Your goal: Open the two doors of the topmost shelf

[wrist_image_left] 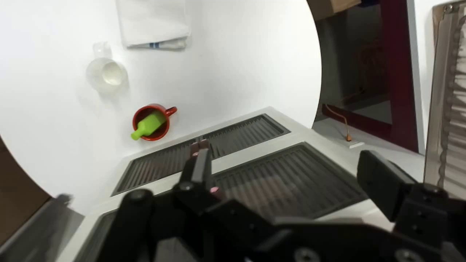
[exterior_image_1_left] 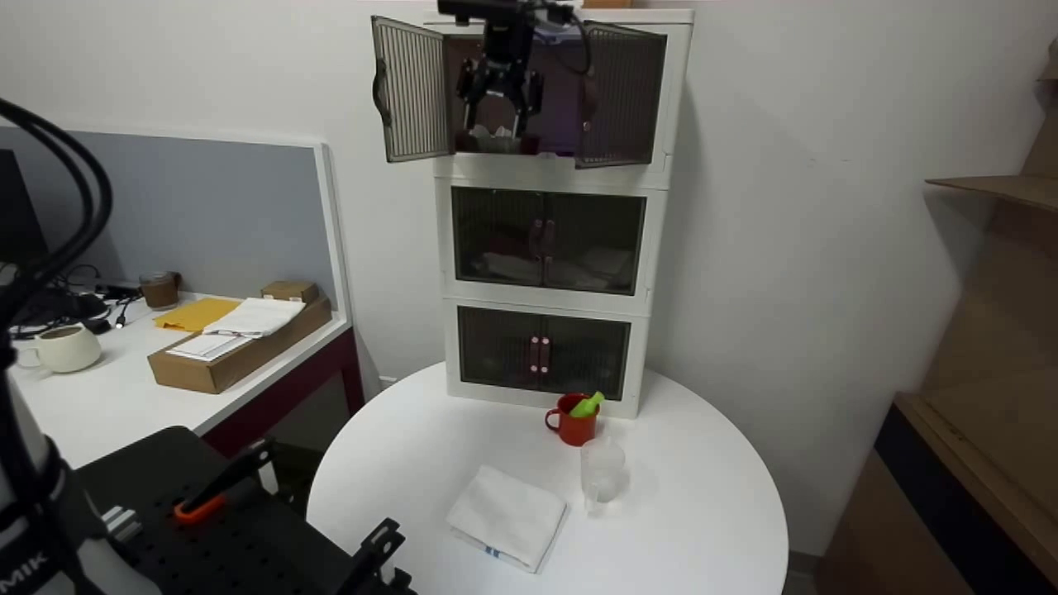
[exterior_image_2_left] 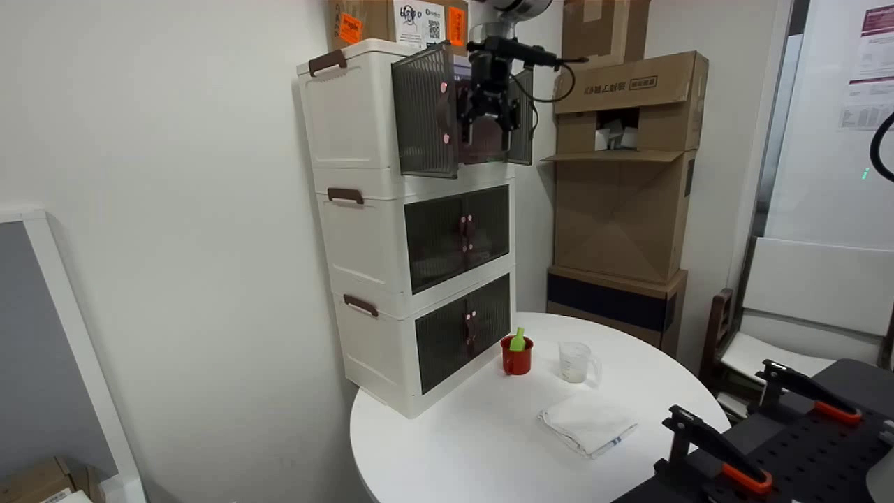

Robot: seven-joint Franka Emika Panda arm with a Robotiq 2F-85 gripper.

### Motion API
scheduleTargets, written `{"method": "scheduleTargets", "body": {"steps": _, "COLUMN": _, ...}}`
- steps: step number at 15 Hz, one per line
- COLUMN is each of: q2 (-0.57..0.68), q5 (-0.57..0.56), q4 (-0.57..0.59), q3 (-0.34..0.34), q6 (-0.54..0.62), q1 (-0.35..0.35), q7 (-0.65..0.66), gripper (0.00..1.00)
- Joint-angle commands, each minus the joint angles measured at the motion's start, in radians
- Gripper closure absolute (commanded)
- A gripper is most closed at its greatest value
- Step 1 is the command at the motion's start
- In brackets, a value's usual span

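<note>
Both doors of the topmost shelf stand swung outward. In an exterior view, the left door is turned wide out past the cabinet's side, while the right door angles out less. The left door and right door also flank the arm in an exterior view. Between them hangs my gripper, fingers pointing down in front of the opening. In the wrist view the gripper has widely parted fingers with nothing between them. The left door shows at that view's right edge, the right door blurred at lower left.
Middle doors and bottom doors are closed. On the round table are a red mug with a green utensil, a clear measuring cup and a folded white cloth. Cardboard boxes are stacked beside the cabinet.
</note>
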Motion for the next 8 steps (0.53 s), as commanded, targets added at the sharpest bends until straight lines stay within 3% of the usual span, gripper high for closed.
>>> {"method": "scheduleTargets", "body": {"steps": 1, "q2": 0.003, "q5": -0.045, "q4": -0.125, "q3": -0.035, "q6": 0.114, "q1": 0.099, "q7": 0.004, "gripper": 0.00}}
{"method": "scheduleTargets", "body": {"steps": 4, "q2": 0.027, "q5": -0.159, "q4": -0.234, "q3": -0.076, "q6": 0.378, "q1": 0.171, "q7": 0.123, "gripper": 0.00}}
{"method": "scheduleTargets", "body": {"steps": 8, "q2": 0.017, "q5": -0.220, "q4": -0.404, "q3": -0.136, "q6": 0.706, "q1": 0.208, "q7": 0.291, "gripper": 0.00}}
